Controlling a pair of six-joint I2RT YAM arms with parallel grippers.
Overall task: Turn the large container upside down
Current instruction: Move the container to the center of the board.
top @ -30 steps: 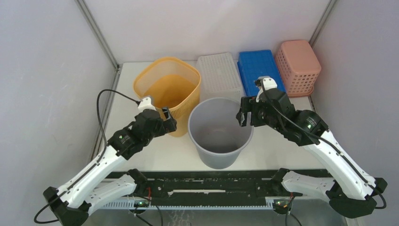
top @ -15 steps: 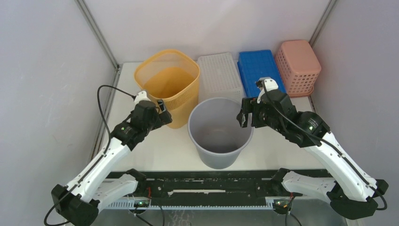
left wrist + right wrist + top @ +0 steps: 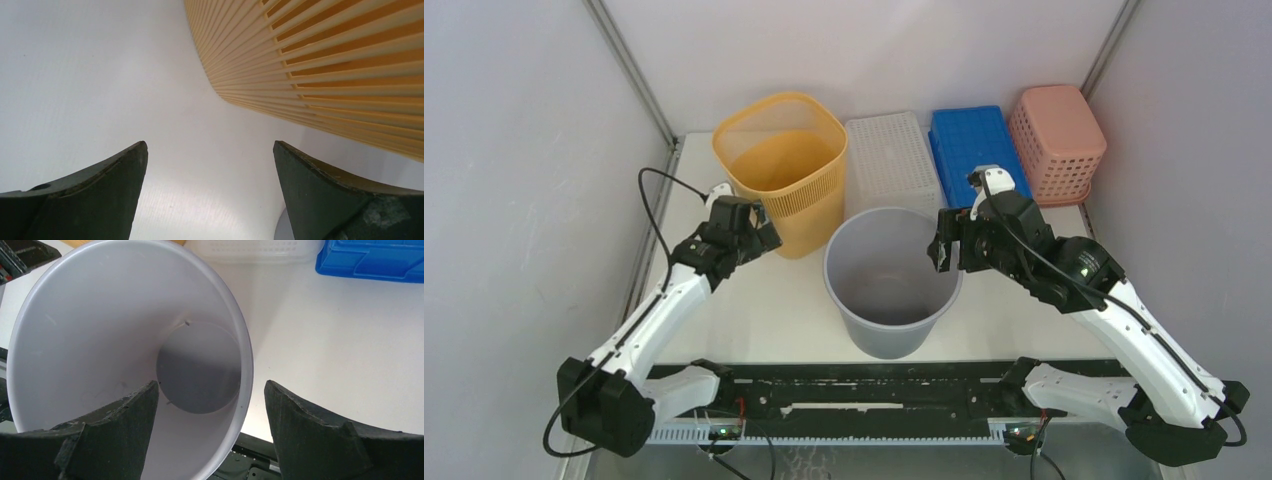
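A grey round bucket [image 3: 892, 285] stands upright and empty at the table's middle; it also shows in the right wrist view [image 3: 125, 340]. My right gripper [image 3: 940, 250] is open and hovers above the bucket's right rim. A yellow slatted basket [image 3: 779, 165] stands upright behind and to the left of the bucket. My left gripper [image 3: 760, 234] is open and empty at the basket's near left side. In the left wrist view [image 3: 210, 190] the basket's wall [image 3: 325, 60] lies ahead to the right, outside the jaws.
A white perforated tray [image 3: 889, 160], a blue tray [image 3: 974, 145] and a pink basket [image 3: 1056, 140] stand along the back edge. Grey walls close in on both sides. A black rail [image 3: 884, 400] runs along the near edge.
The yellow basket has shifted back toward the far edge. My left gripper has moved back and left alongside it. The right arm and the grey bucket have not moved.
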